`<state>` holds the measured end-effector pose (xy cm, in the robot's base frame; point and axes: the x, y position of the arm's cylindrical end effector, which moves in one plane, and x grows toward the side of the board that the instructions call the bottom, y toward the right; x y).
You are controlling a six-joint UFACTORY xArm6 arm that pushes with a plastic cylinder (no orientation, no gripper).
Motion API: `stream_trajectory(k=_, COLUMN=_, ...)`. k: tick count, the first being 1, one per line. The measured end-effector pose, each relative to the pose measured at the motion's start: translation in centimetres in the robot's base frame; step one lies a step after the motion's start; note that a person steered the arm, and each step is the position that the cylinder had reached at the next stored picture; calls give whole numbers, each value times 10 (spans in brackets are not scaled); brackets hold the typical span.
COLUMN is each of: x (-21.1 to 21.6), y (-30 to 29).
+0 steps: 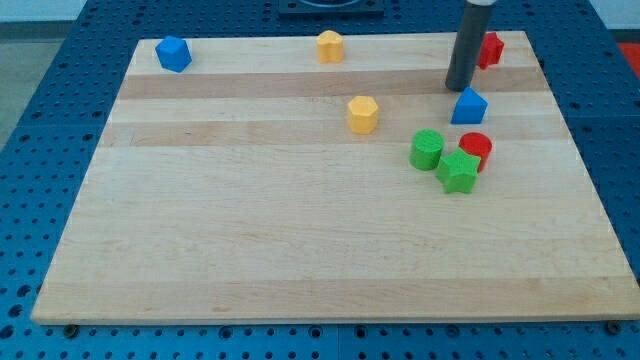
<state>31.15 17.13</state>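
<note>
My tip (459,87), the upright dark rod's lower end with no jaws, stands on the wooden board (250,250). The blue triangular block (468,106), apex pointing to 12 o'clock, lies just beside it at 5 o'clock.

Light: bright, even, diffuse, no single source evident | Shadows: faint, short, close under blocks and beside my tip (459,87) | Glare: none on wooden board (300,240) | Focus: sharp across frame | Edge distortion: none; board edges read straight
</note>
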Motion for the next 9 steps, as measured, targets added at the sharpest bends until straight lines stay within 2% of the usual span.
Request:
stream_trajectory(k=2, x=30, y=25)
stream_trajectory(k=4, x=86, y=54)
stream_trajectory(k=6, x=157, y=57)
stream_trajectory(k=9, x=167, y=-1)
